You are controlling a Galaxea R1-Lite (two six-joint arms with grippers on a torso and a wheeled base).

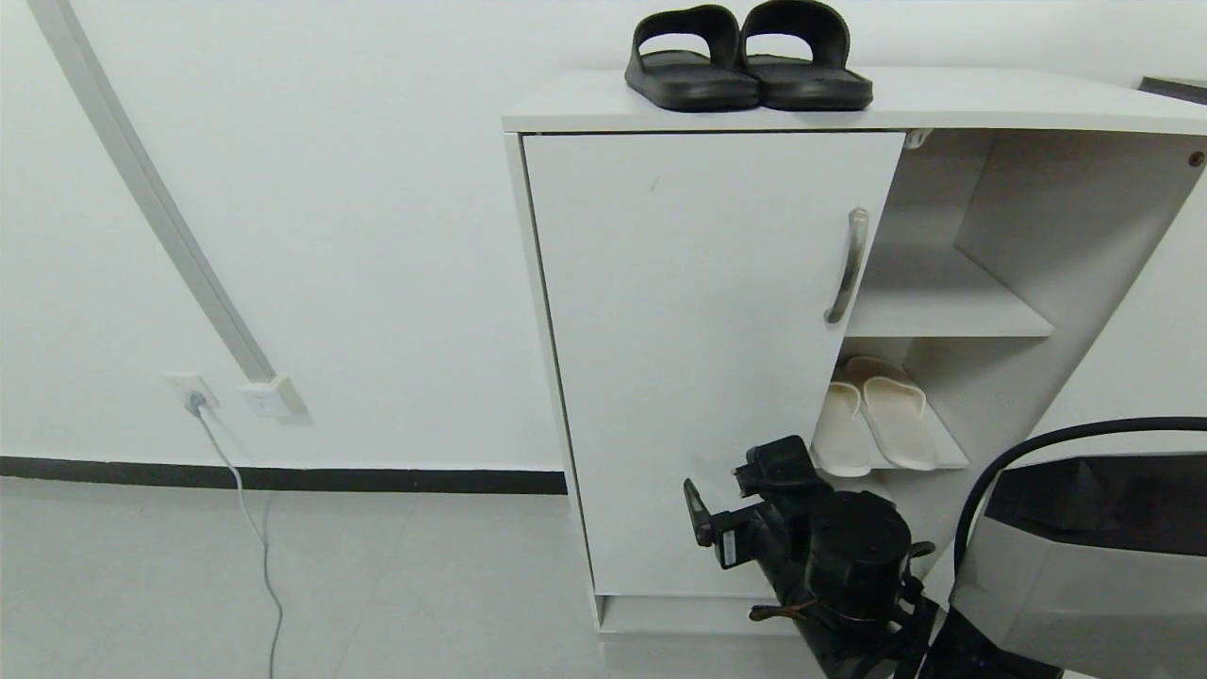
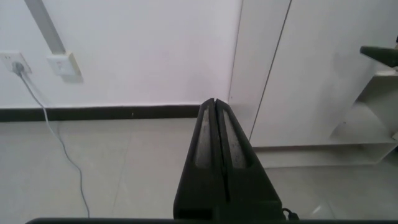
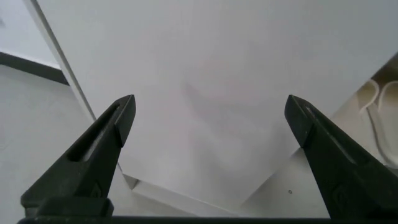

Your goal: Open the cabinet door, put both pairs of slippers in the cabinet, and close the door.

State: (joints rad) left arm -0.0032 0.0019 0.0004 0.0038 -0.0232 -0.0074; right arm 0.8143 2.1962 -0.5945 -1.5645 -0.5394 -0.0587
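A pair of black slippers (image 1: 750,61) sits on top of the white cabinet (image 1: 943,99). The door (image 1: 698,358) with its metal handle (image 1: 849,266) covers the left part of the front. To its right the inside is exposed, with a pair of white slippers (image 1: 872,415) on the lower shelf. My right gripper (image 1: 726,486) is open, low down and close to the door's lower part (image 3: 217,81); the white slippers (image 3: 382,109) show past the door's edge. My left gripper (image 2: 214,102) is shut and empty, above the floor left of the cabinet (image 2: 317,68).
The upper shelf (image 1: 943,311) inside is bare. On the wall to the left are a socket (image 1: 193,394) with a cable (image 1: 253,528) trailing over the floor and a slanting conduit (image 1: 141,179). Open grey floor (image 1: 377,585) lies left of the cabinet.
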